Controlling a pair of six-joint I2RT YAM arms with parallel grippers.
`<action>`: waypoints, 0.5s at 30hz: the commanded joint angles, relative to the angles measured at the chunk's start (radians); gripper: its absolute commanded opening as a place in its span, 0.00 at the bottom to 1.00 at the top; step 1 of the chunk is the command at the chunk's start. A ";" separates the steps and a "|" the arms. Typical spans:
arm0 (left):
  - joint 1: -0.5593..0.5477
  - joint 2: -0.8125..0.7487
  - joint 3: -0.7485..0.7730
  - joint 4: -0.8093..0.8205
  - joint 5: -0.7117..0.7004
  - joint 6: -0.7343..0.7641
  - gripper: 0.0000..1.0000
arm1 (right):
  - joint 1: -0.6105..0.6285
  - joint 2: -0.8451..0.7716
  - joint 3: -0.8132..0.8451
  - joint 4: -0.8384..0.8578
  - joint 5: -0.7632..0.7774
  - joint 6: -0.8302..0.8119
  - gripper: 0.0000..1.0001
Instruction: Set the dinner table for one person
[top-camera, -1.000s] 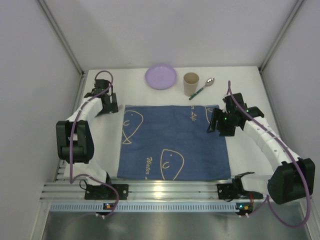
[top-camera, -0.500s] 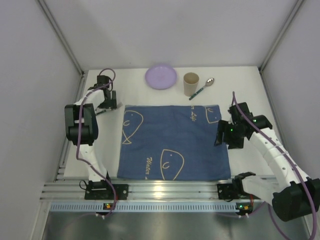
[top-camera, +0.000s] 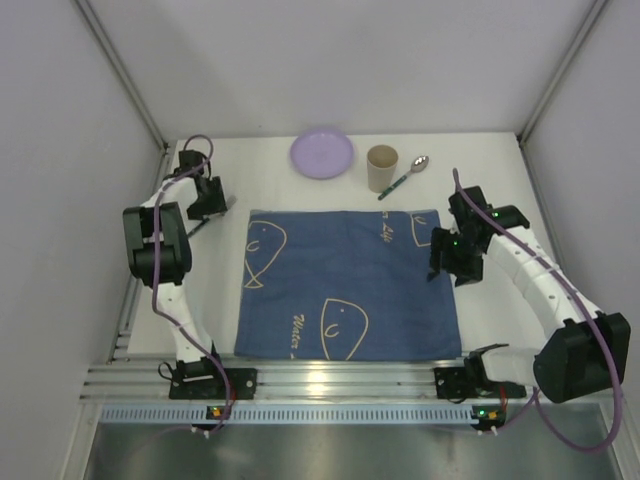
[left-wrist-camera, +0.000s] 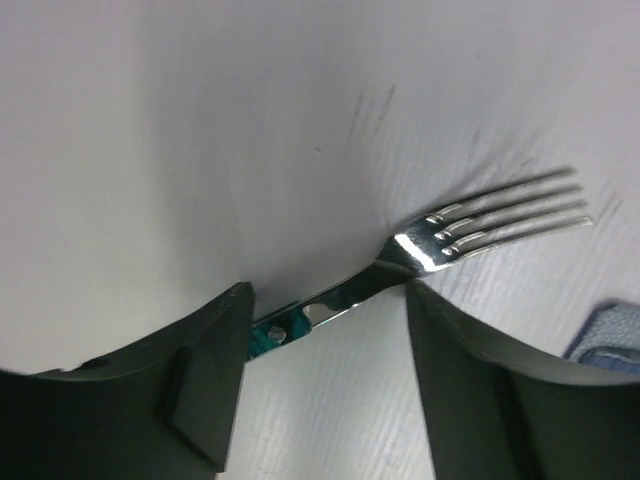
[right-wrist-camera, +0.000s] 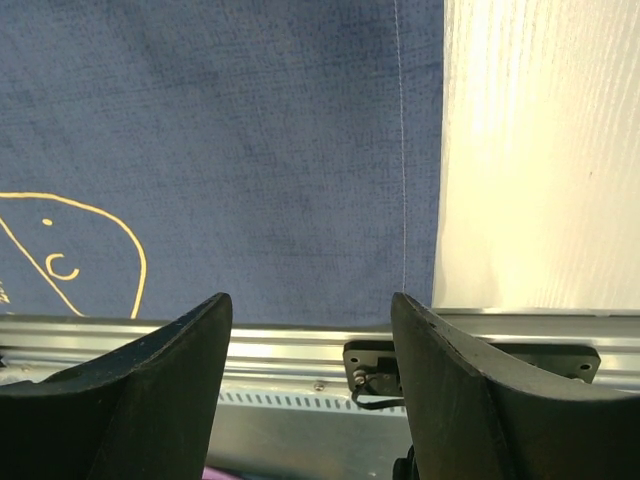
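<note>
The white dinner table (top-camera: 490, 165) has a blue mat (top-camera: 345, 285) in its middle. My left gripper (top-camera: 205, 197) is at the far left of the table, open. In the left wrist view it (left-wrist-camera: 328, 292) straddles a metal fork (left-wrist-camera: 480, 225) with a teal handle, which lies flat on the table; the handle end is hidden behind the left finger (left-wrist-camera: 190, 390). The fork shows faintly in the top view (top-camera: 198, 225). My right gripper (top-camera: 450, 262) is open and empty over the mat's right edge (right-wrist-camera: 310, 300).
A purple plate (top-camera: 322, 153), a tan cup (top-camera: 382, 167) and a teal-handled spoon (top-camera: 405, 178) stand along the far edge of the table. The ribbed aluminium rail (top-camera: 330, 380) runs along the near edge and also shows in the right wrist view (right-wrist-camera: 300, 335). White walls close in both sides.
My left gripper has shifted slightly farther back and left by the fork. My right gripper moved down the mat's right edge, then back up a little.
</note>
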 joint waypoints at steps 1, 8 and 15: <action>0.053 0.074 -0.083 -0.048 0.169 -0.060 0.63 | 0.003 0.016 0.021 0.037 0.010 -0.009 0.65; 0.064 0.086 -0.094 -0.097 0.223 -0.074 0.28 | 0.005 0.025 -0.028 0.104 -0.013 0.007 0.64; 0.064 0.088 -0.092 -0.143 0.243 -0.069 0.00 | 0.003 0.019 -0.076 0.150 -0.030 0.011 0.63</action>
